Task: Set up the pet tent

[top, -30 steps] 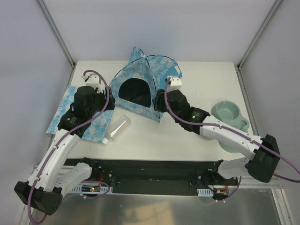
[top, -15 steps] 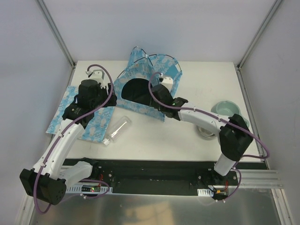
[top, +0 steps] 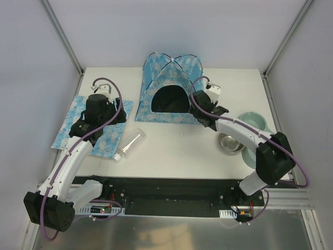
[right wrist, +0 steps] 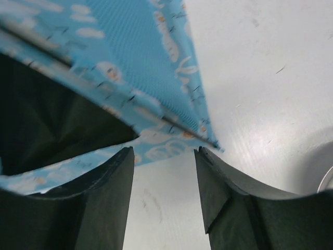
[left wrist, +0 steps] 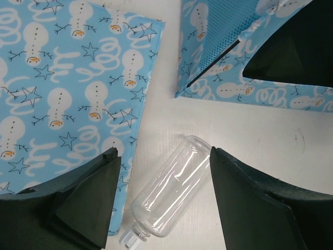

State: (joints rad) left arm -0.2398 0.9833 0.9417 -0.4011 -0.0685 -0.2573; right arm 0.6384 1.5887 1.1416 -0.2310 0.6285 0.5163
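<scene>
The pet tent [top: 170, 86] stands upright at the back middle of the table, blue with pale print, its black poles crossed on top and its arched doorway facing me. In the right wrist view its front right corner [right wrist: 156, 78] lies just beyond my right gripper [right wrist: 162, 151], which is open with bare table between its fingers. From above, the right gripper [top: 200, 115] sits beside that corner. My left gripper [left wrist: 164, 153] is open above a clear bottle and hovers left of the tent [left wrist: 260, 52]. The top view shows the left gripper [top: 118, 116] at the mat's right edge.
A flat blue snowman-print mat [top: 88, 130] lies at the left. A clear plastic bottle [top: 130, 144] lies on its side next to the mat [left wrist: 67, 99], seen under the left fingers [left wrist: 171, 192]. A steel bowl [top: 231, 141] and a teal double bowl [top: 255, 125] sit at the right.
The tent has swung from tilted to upright and square at the back. My right arm has pulled out to the tent's right corner, its jaws wider. The left arm barely moved.
</scene>
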